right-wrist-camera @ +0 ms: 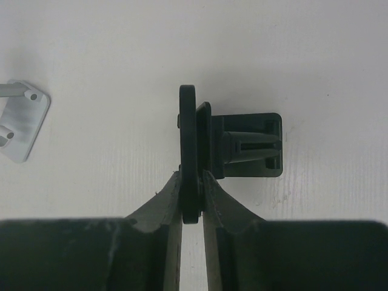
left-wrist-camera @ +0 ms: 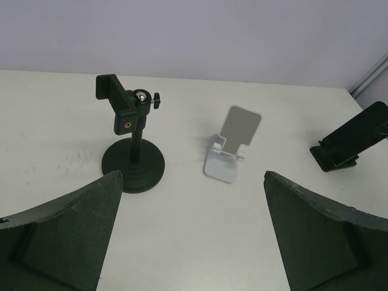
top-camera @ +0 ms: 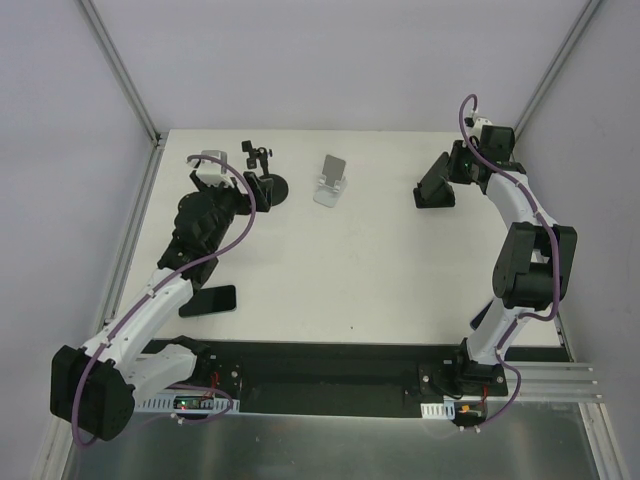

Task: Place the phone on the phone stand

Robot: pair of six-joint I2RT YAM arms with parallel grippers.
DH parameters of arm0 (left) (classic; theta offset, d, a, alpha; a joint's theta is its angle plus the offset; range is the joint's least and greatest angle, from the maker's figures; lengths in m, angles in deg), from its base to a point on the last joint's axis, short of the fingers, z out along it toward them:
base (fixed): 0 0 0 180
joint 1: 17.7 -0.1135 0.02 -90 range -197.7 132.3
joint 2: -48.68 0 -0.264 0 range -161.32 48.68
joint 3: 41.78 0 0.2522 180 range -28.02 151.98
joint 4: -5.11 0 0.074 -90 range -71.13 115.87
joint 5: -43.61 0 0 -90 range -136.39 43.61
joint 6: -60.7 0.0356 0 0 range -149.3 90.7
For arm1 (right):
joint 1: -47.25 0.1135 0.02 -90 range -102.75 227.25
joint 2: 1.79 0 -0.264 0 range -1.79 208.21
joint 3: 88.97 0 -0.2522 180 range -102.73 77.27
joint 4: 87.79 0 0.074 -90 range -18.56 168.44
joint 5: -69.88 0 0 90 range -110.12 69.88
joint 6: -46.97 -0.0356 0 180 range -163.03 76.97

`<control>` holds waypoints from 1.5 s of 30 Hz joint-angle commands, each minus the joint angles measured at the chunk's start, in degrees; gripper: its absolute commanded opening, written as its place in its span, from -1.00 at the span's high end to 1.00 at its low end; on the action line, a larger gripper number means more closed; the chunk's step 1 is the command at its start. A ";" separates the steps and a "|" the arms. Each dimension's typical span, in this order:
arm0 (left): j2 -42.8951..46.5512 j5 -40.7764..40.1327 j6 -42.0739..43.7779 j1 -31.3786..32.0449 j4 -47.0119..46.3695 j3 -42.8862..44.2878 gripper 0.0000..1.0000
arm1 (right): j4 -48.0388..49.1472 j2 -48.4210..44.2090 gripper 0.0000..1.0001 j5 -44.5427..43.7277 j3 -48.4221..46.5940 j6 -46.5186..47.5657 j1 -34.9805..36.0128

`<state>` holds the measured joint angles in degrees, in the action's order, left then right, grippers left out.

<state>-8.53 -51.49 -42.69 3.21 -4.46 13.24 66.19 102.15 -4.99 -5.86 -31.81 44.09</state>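
A black phone (top-camera: 437,183) leans on a black wedge stand (right-wrist-camera: 248,145) at the far right. In the right wrist view the phone (right-wrist-camera: 189,145) is edge-on against the stand, and my right gripper (right-wrist-camera: 191,185) is shut on its near edge. It also shows in the left wrist view (left-wrist-camera: 357,133). A second flat black phone-like slab (top-camera: 209,299) lies on the table at the near left. My left gripper (left-wrist-camera: 191,242) is open and empty, its fingers (left-wrist-camera: 66,230) wide apart above bare table, just in front of the clamp stand (top-camera: 268,186).
A black clamp stand on a round base (left-wrist-camera: 133,163) stands at the far left. A white folding stand (left-wrist-camera: 232,145) stands at the far middle and also shows in the top view (top-camera: 331,179). Frame posts and walls border the table.
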 commanded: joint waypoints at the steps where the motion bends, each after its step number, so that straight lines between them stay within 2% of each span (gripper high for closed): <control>1: -1.32 2.46 0.29 -0.25 -1.89 1.90 -0.98 | -0.58 -0.40 0.46 -0.90 -2.21 0.55 0.52; 3: -2.38 3.25 0.21 -0.25 -1.46 2.69 -0.98 | -0.93 -0.84 0.14 -1.34 -2.30 0.29 0.70; 5: -3.51 4.39 0.20 -0.34 -1.28 3.04 -0.98 | -1.28 -1.20 -0.02 -1.86 -2.73 0.11 0.78; 6: -3.87 4.84 0.20 -0.34 -1.10 3.48 -0.98 | -1.89 -1.37 -0.17 -2.21 -2.91 0.03 0.87; 9: -5.89 7.29 0.47 -0.34 -0.23 4.97 -0.98 | -3.39 -2.25 -0.39 -4.06 -3.70 -0.67 1.40; 13: -10.62 11.25 0.73 -0.34 1.71 7.61 -0.98 | -6.99 -4.62 -0.59 -7.92 -5.02 -4.00 1.75; 18: -19.85 18.62 0.82 -0.25 6.71 15.58 -0.90 | -11.92 -11.81 -0.94 -18.46 -1.35 -9.28 3.07; 20: -25.30 20.30 0.99 0.10 10.22 18.67 -0.75 | -12.01 -14.72 -0.97 -21.44 1.55 -11.03 4.03; 24: -31.20 17.68 2.05 2.64 11.99 23.77 -0.67 | -10.61 -24.02 -0.98 -24.63 8.85 -12.63 7.10; 25: -32.25 16.28 2.40 3.26 12.52 24.31 -0.65 | -8.77 -25.53 -0.98 -24.02 12.43 -11.93 8.07; 28: -31.22 15.30 1.96 4.41 10.86 23.44 -0.65 | -2.80 -27.48 -0.97 -18.76 15.27 -9.39 11.41; 29: -30.69 15.30 1.61 4.58 9.89 22.74 -0.67 | 0.44 -26.87 -0.95 -12.74 15.28 -9.03 12.64; 33: -28.05 13.99 1.43 4.58 5.49 18.51 -0.76 | 7.05 -18.29 -0.94 -3.55 11.34 -8.41 16.69; 38: -25.15 10.56 3.10 4.49 4.17 15.79 -0.80 | 20.47 -3.95 -0.81 11.45 0.20 -17.10 19.76; 42: -23.48 9.85 4.33 4.41 3.91 14.65 -0.82 | 21.39 10.45 -0.66 15.36 -10.87 -17.29 21.09; 45: -22.60 9.76 4.60 4.14 3.21 13.85 -0.83 | 20.69 17.23 -0.52 17.11 -17.39 -16.77 21.09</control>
<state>-34.15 -40.41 -40.04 7.73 2.58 28.14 81.95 113.52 5.22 -14.41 -47.55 65.03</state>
